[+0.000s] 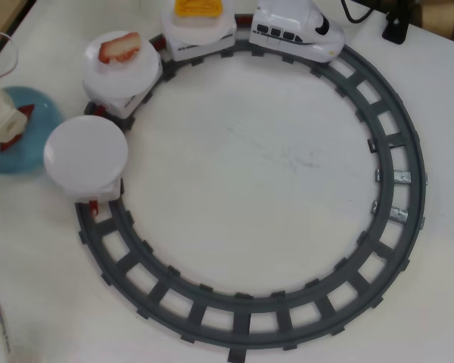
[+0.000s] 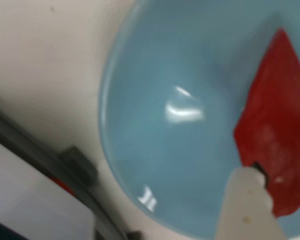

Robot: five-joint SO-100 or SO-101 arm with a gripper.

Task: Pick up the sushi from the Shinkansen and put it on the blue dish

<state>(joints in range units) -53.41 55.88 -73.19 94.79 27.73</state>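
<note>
The grey circular track (image 1: 272,302) fills most of the worktop, with the Shinkansen (image 1: 296,32) at its far edge. The blue dish (image 1: 38,125) sits at the left edge of the worktop in the overhead view, just outside the track. Over it hangs the gripper (image 1: 7,125), its jaws pinching the red sushi (image 2: 277,145). In the wrist view the piece lies in the dish's bowl, long axis running steeply up the picture, one finger (image 2: 247,205) against its lower edge. Judging by this, only release and backing off remain.
</note>
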